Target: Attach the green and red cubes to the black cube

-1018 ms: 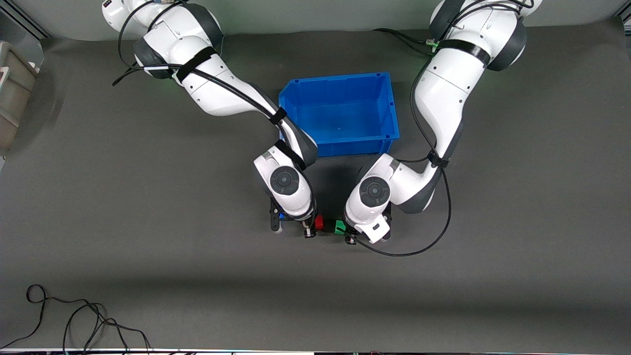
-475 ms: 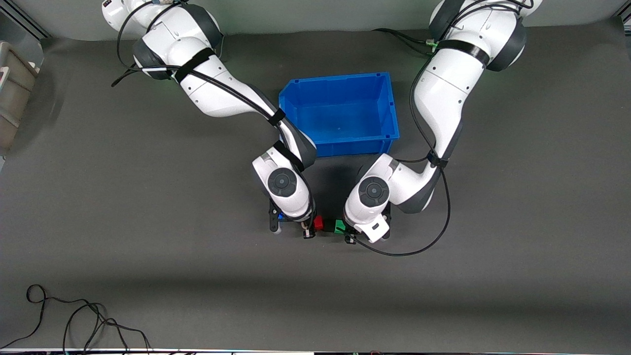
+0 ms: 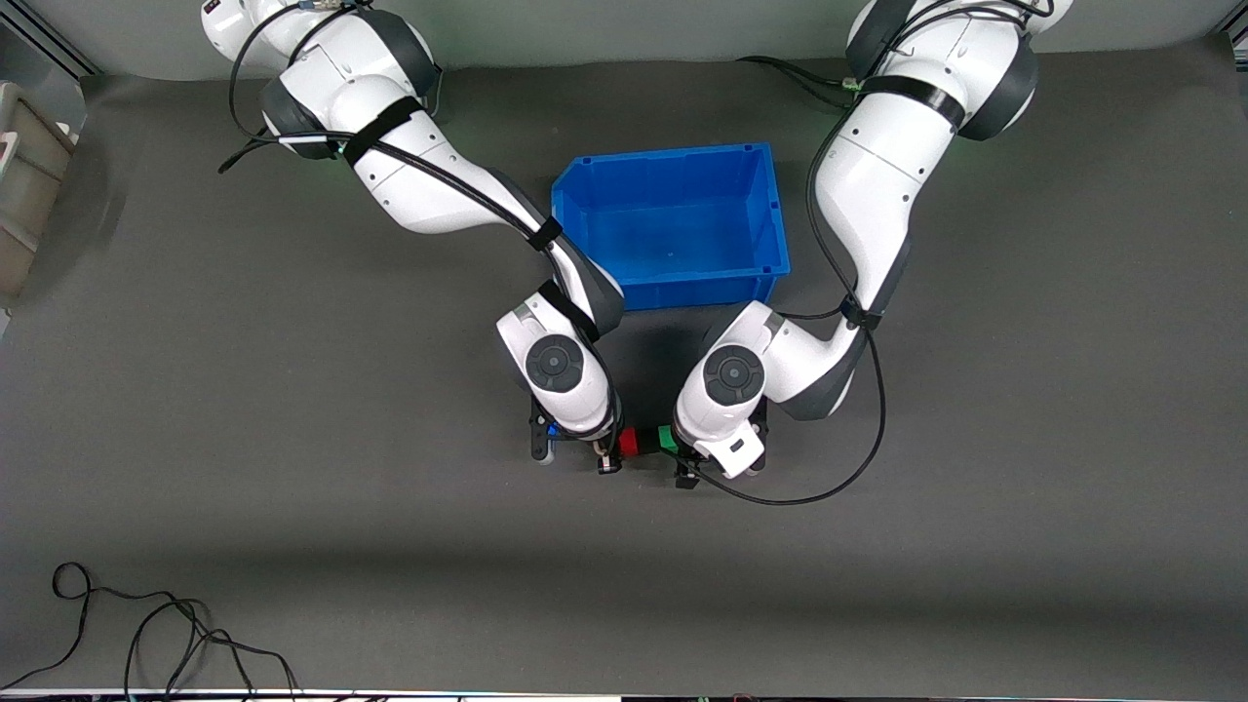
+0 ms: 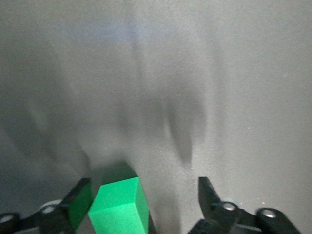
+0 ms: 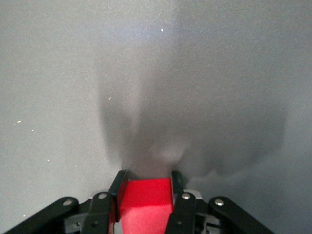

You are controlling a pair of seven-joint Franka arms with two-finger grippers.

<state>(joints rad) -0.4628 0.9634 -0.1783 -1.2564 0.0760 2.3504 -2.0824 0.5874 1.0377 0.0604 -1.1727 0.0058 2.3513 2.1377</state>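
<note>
My right gripper (image 3: 618, 452) is shut on the red cube (image 3: 629, 444), low over the grey mat; the right wrist view shows the red cube (image 5: 145, 200) clamped between both fingers of the right gripper (image 5: 145, 181). The green cube (image 3: 667, 439) sits close beside the red one, toward the left arm's end. My left gripper (image 3: 680, 456) is open around it: in the left wrist view the green cube (image 4: 119, 207) lies against one finger (image 4: 80, 197), with a wide gap to the second one, inside the left gripper (image 4: 144, 192). Only a narrow dark strip shows between the cubes; I cannot make out the black cube.
The blue bin (image 3: 663, 154) stands empty, farther from the front camera than the cubes, between the two arms. A black cable (image 3: 146, 624) lies coiled near the front edge at the right arm's end. A grey box (image 3: 19, 175) stands at that end.
The left gripper has drawn slightly toward the right one. The gap between the red and green cubes has narrowed.
</note>
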